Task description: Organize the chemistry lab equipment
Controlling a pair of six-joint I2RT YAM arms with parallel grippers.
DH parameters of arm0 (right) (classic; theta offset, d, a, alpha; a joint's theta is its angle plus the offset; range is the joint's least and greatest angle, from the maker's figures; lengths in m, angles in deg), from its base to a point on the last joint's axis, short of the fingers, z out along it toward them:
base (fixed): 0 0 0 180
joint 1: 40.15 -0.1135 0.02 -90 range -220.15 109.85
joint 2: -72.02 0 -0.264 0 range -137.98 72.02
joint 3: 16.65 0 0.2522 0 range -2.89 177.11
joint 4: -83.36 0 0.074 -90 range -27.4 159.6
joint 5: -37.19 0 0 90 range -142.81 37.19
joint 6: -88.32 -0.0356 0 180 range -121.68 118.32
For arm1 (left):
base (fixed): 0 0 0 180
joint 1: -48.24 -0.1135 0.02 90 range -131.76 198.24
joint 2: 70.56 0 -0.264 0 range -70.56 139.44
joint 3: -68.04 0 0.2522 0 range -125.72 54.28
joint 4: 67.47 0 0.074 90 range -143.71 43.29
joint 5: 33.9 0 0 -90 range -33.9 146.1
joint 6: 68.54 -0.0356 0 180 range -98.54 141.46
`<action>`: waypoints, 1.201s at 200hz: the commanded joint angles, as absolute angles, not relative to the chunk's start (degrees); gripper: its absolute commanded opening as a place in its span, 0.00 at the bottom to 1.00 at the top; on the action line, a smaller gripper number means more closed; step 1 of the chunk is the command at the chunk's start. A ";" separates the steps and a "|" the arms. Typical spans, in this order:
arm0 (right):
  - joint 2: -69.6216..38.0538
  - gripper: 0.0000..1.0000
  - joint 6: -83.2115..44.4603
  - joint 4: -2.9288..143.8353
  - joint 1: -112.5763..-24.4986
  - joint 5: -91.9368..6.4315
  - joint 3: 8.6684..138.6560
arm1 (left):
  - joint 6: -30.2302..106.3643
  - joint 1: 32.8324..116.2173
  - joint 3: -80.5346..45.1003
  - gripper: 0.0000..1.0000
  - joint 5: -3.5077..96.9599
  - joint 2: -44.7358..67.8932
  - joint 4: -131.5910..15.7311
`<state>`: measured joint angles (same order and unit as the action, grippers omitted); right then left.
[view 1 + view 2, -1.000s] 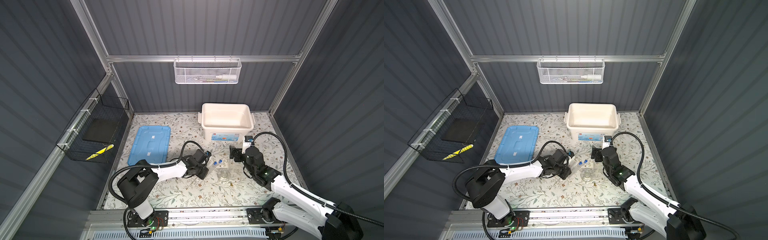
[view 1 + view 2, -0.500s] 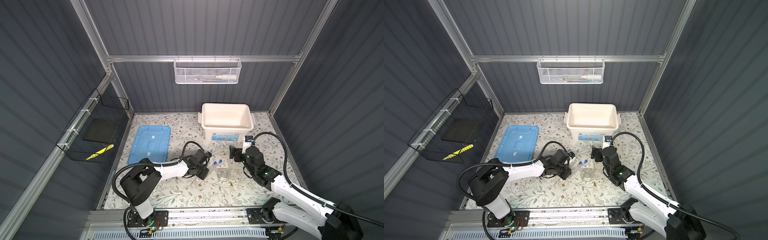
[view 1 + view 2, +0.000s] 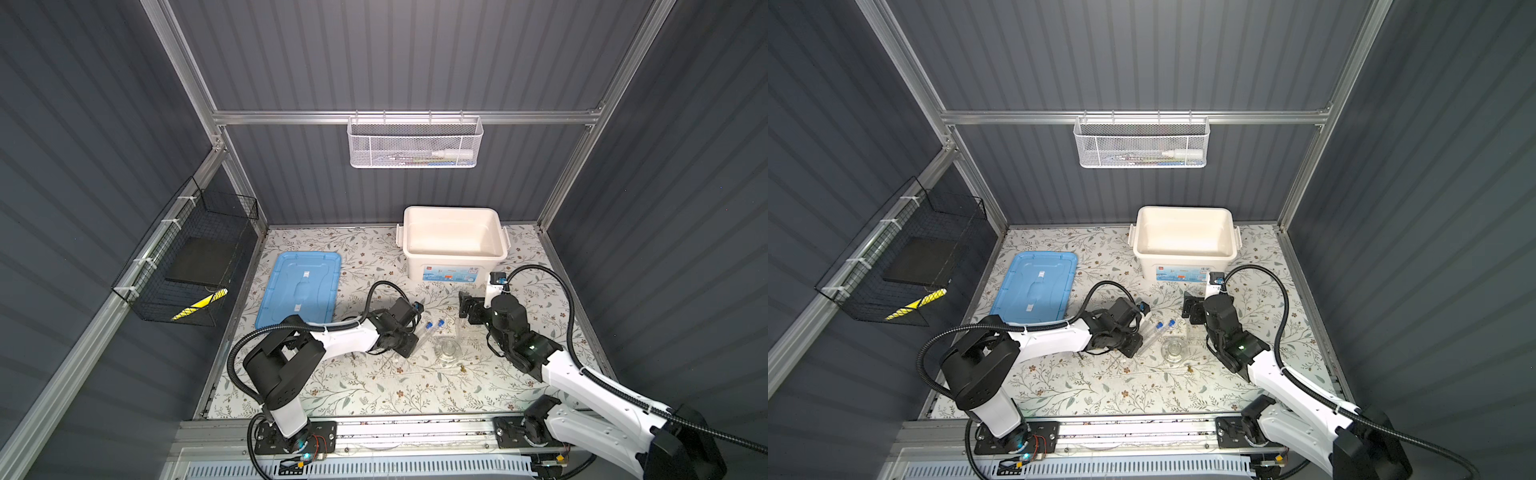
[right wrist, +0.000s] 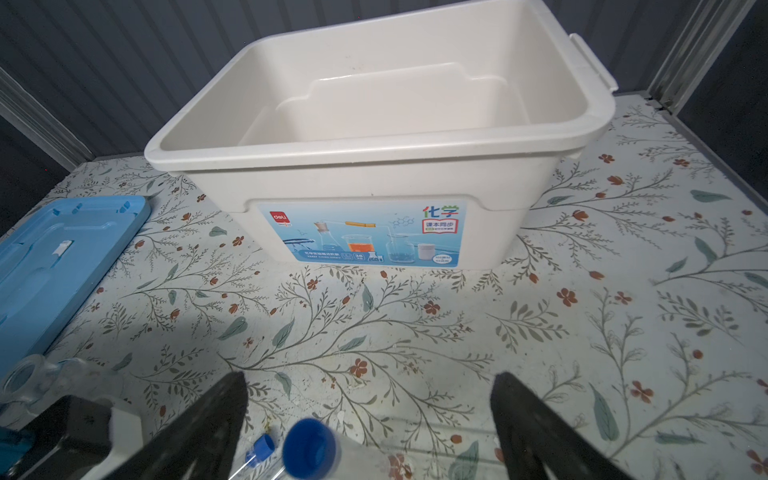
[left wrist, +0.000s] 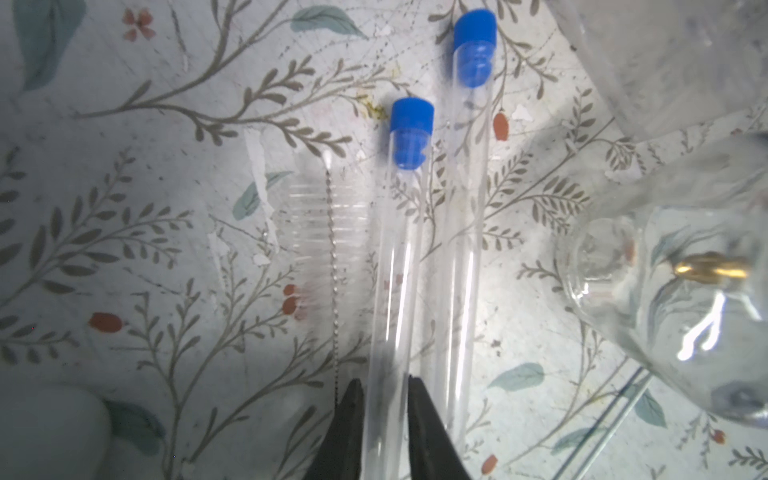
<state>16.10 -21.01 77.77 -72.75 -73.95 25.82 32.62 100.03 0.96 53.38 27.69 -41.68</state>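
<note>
The white box (image 4: 374, 156) is empty; nothing is packed yet. The left gripper (image 5: 384, 382) pinches one test tube (image 5: 399, 249). The right gripper (image 4: 372, 376) gapes wide, empty.

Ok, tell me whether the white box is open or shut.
Open. The white box has no cover, its bare inside shows in the right wrist view, and a blue lid lies flat on the table apart from it.

The test tube (image 5: 399, 257) in the left hand (image 5: 384, 384) runs off the left wrist view's edge, its closed end unseen; the glass flask (image 5: 673, 299) is blurred and cut off.
</note>
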 commanded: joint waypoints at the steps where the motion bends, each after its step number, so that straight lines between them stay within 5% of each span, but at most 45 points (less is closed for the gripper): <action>1: 16.32 0.94 -21.72 78.24 -72.50 -74.34 25.17 | 32.36 99.98 -0.47 0.22 54.16 28.82 -39.65; 240: 16.82 0.95 -23.78 77.73 -70.40 -70.63 25.80 | 32.88 101.05 -1.05 0.12 57.05 28.68 -41.14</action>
